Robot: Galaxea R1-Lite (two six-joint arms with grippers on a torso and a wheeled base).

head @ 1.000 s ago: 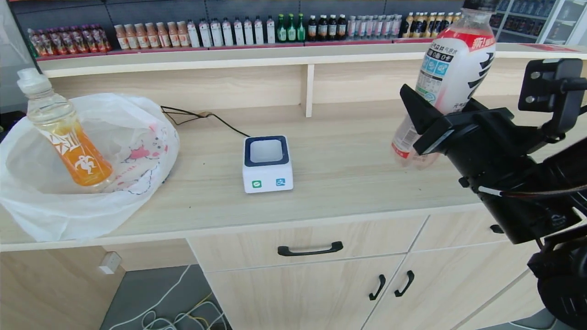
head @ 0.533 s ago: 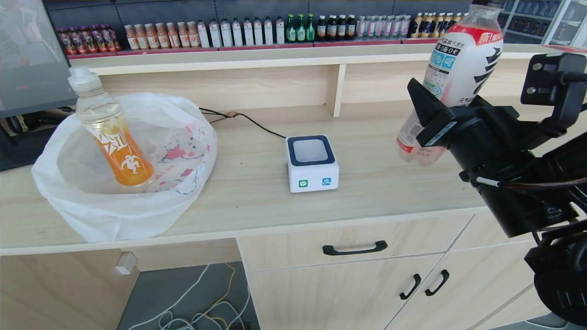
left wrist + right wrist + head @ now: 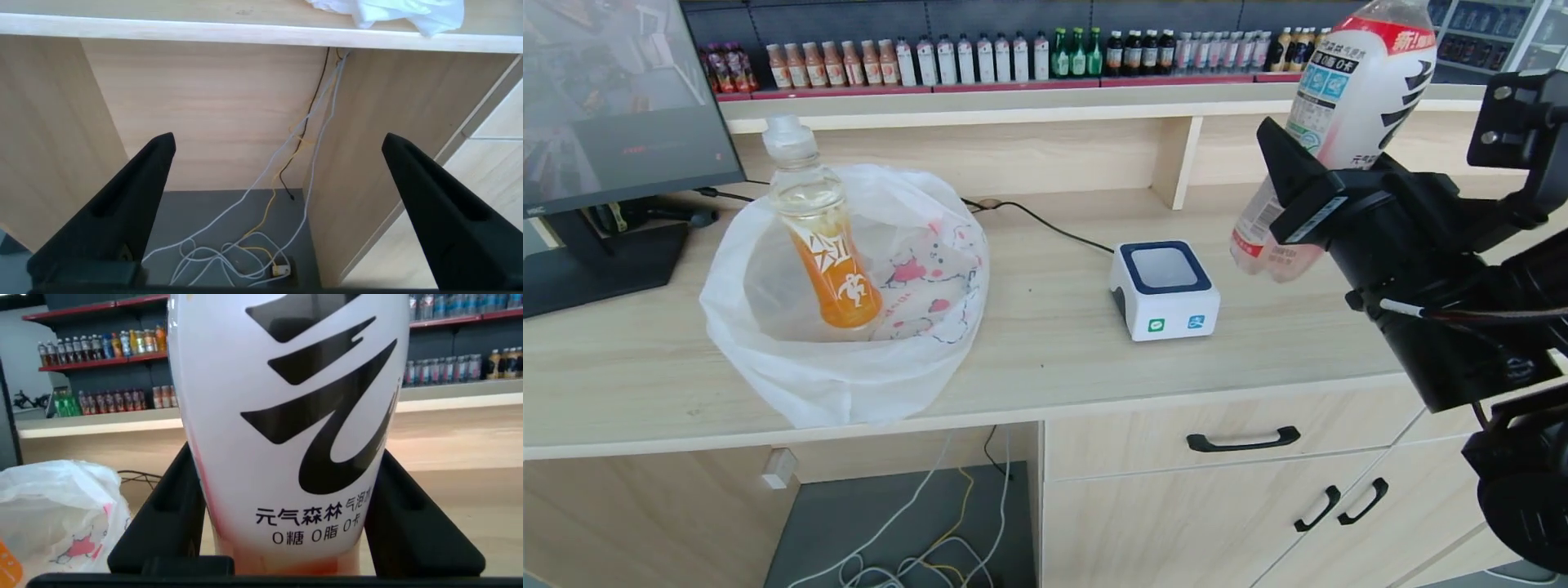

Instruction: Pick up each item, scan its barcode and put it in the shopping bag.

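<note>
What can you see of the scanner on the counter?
The scanner is a small white cube with a dark blue frame around a pale top window and green and blue icons in front. It stands flat on the wooden counter, apart from the shopping bag. A black cable leads off behind it.

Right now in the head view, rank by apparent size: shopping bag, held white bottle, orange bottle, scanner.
1. shopping bag
2. white bottle, though it is nearest the camera, so its lead over the orange one is unsure
3. orange bottle
4. scanner
</note>
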